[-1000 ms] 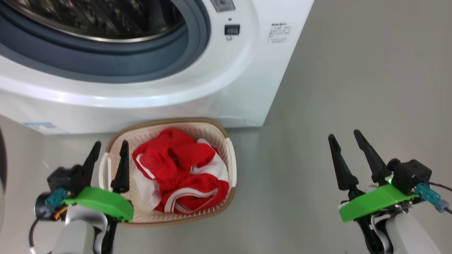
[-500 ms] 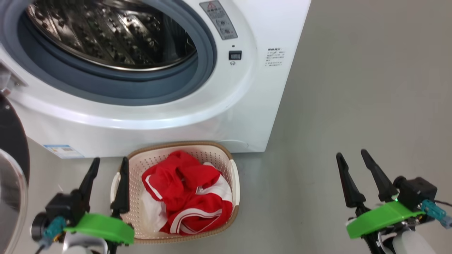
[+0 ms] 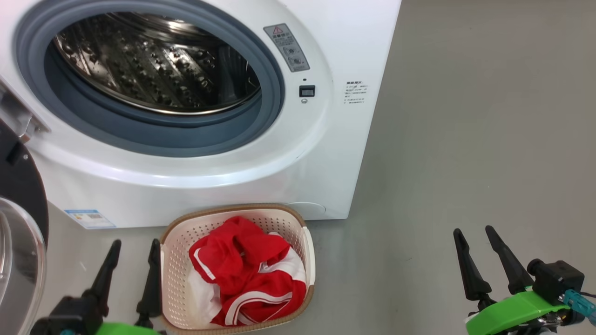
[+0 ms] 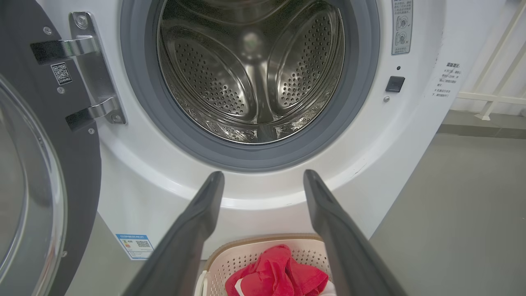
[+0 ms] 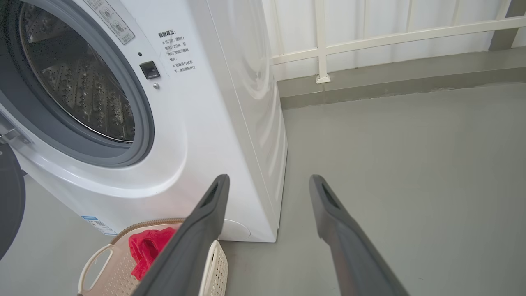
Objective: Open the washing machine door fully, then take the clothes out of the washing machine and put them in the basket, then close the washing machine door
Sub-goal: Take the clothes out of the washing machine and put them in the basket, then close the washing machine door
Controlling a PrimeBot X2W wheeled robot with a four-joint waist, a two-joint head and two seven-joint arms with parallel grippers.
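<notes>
While the door (image 3: 21, 242) stands wide left, grey floor (image 3: 465, 139) right of basket (image 3: 173, 274)

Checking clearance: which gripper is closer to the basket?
The left gripper: it stands right beside the basket, while the right gripper is far off to the side.

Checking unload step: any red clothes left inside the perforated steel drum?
No, the perforated steel drum shows bare metal, and the red-and-white clothes lie in the cream perforated plastic basket.
</notes>
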